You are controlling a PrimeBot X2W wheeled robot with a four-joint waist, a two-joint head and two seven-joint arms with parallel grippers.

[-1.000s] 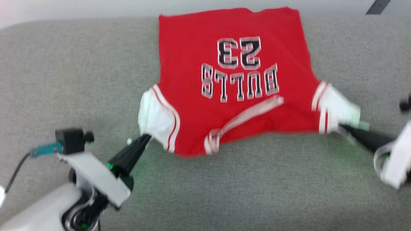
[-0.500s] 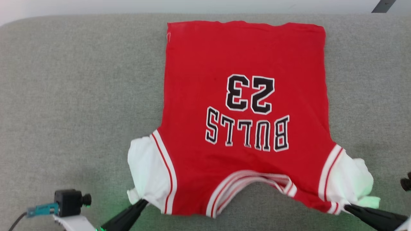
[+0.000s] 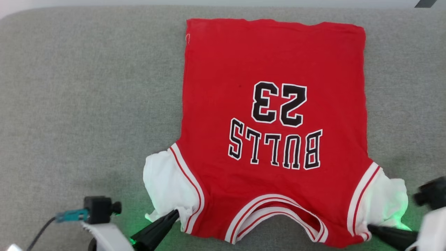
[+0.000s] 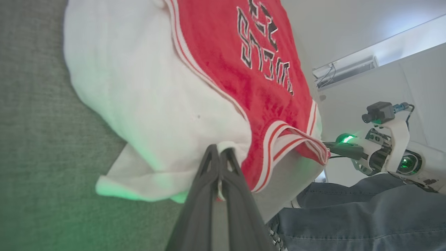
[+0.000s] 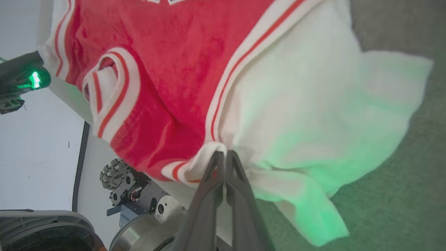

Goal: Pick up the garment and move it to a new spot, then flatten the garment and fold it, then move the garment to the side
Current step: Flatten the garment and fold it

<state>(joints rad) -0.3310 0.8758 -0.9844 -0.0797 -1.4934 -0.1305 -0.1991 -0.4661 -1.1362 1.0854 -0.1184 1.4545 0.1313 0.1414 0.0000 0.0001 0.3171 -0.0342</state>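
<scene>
garment (image 3: 271, 62) flat on grey cushion (image 3: 87, 87) | left gripper (image 3: 175, 213), right gripper (image 3: 370, 228) apparently pinching it

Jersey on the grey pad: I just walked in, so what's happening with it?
The robot's left gripper and right gripper are each shut on a shoulder corner of the jersey, beside the white sleeves. It lies spread out, lettering up, on the grey pad, hem farthest from the robot. The sleeves are bunched and no fold is made yet.
</scene>
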